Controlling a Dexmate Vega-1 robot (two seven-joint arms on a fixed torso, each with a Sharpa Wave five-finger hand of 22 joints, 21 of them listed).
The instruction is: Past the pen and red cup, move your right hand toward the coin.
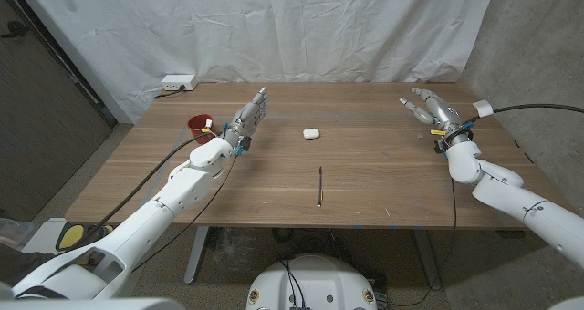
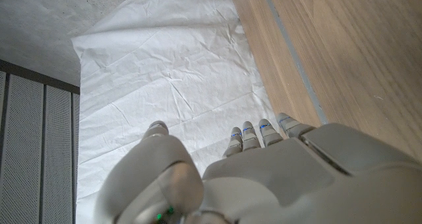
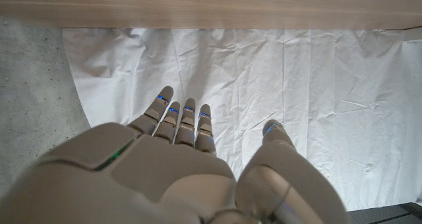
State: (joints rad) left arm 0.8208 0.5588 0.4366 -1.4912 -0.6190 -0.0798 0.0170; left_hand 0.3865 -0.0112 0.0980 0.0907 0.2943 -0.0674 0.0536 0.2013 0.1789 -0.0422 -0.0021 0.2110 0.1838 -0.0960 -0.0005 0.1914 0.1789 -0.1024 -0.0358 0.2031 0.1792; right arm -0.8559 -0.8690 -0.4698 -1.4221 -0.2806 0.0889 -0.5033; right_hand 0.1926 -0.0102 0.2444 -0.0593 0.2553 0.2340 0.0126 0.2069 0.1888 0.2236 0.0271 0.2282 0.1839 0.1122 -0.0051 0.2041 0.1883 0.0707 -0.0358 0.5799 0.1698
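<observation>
A white sheet is hanging behind the wooden counter (image 1: 365, 187). At far left the red cup (image 1: 200, 125) is standing beside the left hand (image 1: 248, 117), fingers spread and holding nothing. The thin, dark pen (image 1: 320, 185) is lying near-centre. The right hand (image 1: 427, 107) is hovering far right, fingers spread, holding nothing. I cannot make out a coin.

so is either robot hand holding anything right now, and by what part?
Nothing is held. The left robot hand is raised beside the red cup, fingers extended and empty. The right robot hand is open over the table's far right, fingers spread.
</observation>
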